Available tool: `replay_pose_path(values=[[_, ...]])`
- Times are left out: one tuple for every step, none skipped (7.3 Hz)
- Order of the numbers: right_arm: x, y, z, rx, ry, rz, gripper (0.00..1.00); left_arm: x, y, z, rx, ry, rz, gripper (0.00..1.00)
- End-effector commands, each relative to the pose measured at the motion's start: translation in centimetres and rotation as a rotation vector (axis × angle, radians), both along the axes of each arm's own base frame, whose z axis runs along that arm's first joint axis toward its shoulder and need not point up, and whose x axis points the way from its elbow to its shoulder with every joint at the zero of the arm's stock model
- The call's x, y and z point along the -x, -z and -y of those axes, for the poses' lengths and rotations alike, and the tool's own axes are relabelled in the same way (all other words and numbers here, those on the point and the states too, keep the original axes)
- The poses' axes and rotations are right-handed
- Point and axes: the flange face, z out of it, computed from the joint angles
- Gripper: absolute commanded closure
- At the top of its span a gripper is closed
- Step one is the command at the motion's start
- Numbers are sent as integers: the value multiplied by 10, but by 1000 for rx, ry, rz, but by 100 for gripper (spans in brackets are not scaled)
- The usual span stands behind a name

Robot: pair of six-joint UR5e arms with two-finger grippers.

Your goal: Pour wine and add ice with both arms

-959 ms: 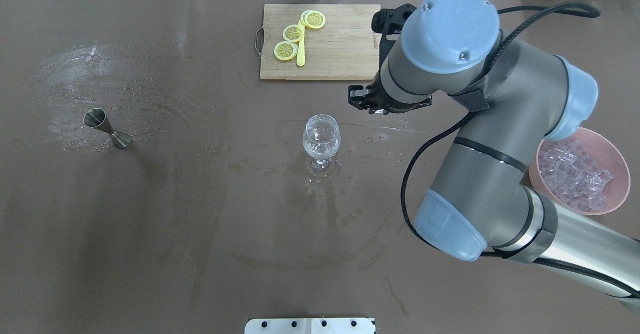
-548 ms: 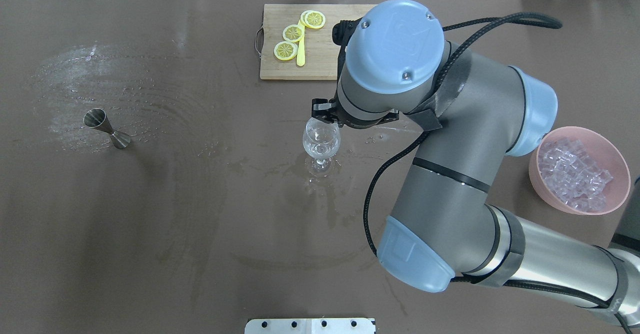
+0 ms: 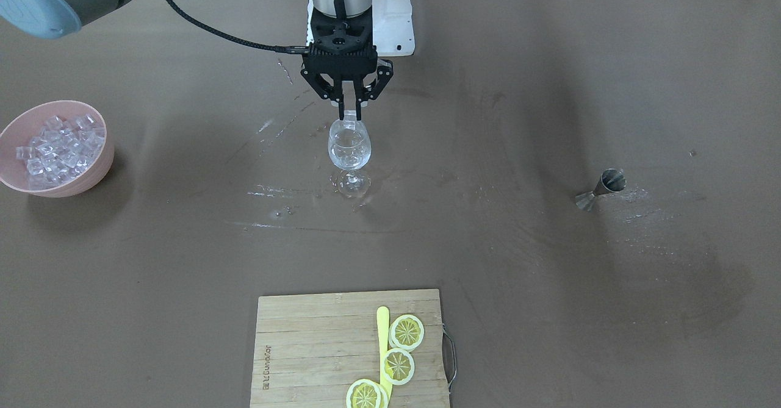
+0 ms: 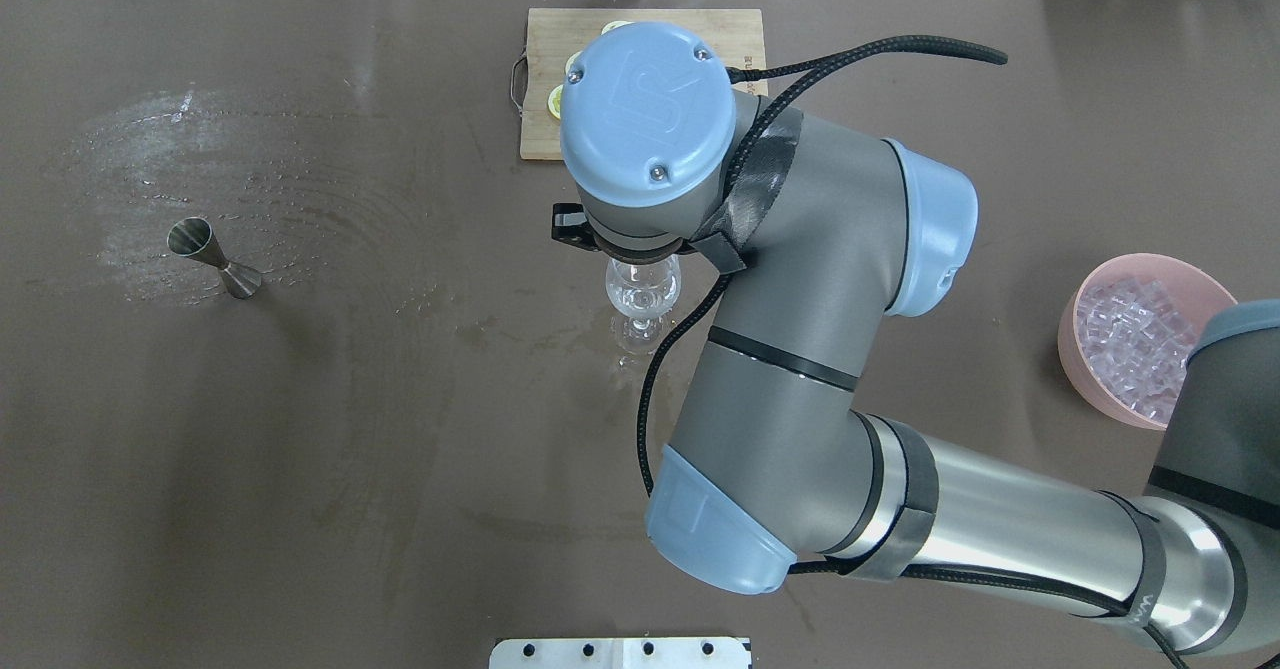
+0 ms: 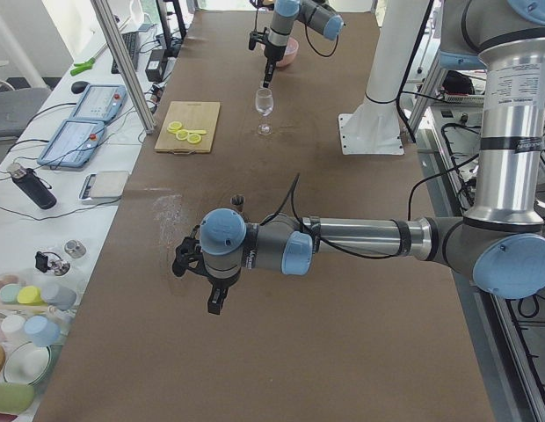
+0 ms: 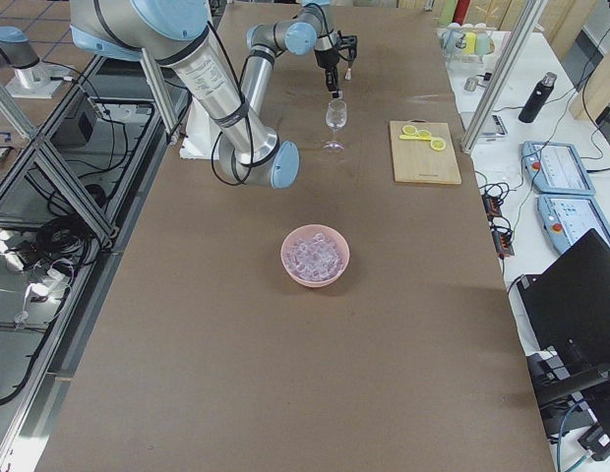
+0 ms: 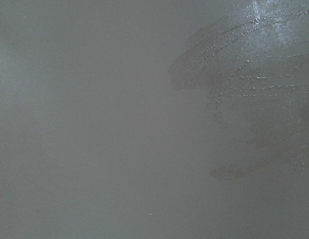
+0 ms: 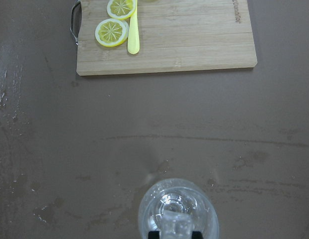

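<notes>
A wet brown surface [image 3: 183, 261], wine glass [image 3: 349, 147] at frame centre. My right end effector [image 3: 349, 114] pinches one ice cube [image 3: 349, 118] just above the rim; I'd centre it, dip lower, then release gently.

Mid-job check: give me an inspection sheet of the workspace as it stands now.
Surface: table, wet smears near wine glass and jigger.
Job's things: glass upright; pink bowl full of ice; one ice cube above the glass.
Clutter: cutting board with lemon slices.
Grippers: right gripper jaws shut on the cube; left gripper over the table, jaws unclear.
Cables: black cable along right arm.
Surroundings: tablets beside the table.
</notes>
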Motion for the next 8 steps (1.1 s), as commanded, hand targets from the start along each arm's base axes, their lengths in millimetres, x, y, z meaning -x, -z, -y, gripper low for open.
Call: replay_pose_path(values=[[9,-9,5,8,-9,-29,100,0,-1,-1,1,0,0,1],[9,-11,5,9,-9,-32,100,0,-1,-1,1,0,0,1],[12,-11,3,8,-4,-33,100,0,-1,-1,1,0,0,1],[11,-7,2,5,-4,-27,100,0,-1,-1,1,0,0,1],[11,-7,2,4,-4,-26,84,0,-1,-1,1,0,0,1],[16,-12,-3,-28,-17,-50,1,0,-1,-1,1,0,0,1],[21,-9,-6,-45,-16,-53,0,0,-1,-1,0,-1,0,1],[20,-8,-7,-47,-13,-51,0,-1,-1,-1,1,-2,0,1]])
